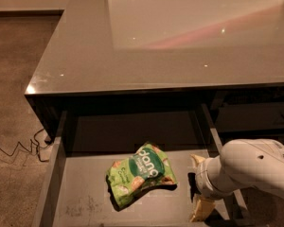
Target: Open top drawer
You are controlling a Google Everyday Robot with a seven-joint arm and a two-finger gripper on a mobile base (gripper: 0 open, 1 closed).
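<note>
With the drawer [85, 190] well out and the claw [197, 187] spread apart, low beside its right wall, a careless exit could snag that wall or shove the bag [142, 174].

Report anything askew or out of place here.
A crumpled green snack bag lies askew on the floor of the pulled-out top drawer. The gripper sits beside it, by the drawer's right side. Nothing else stands out.
</note>
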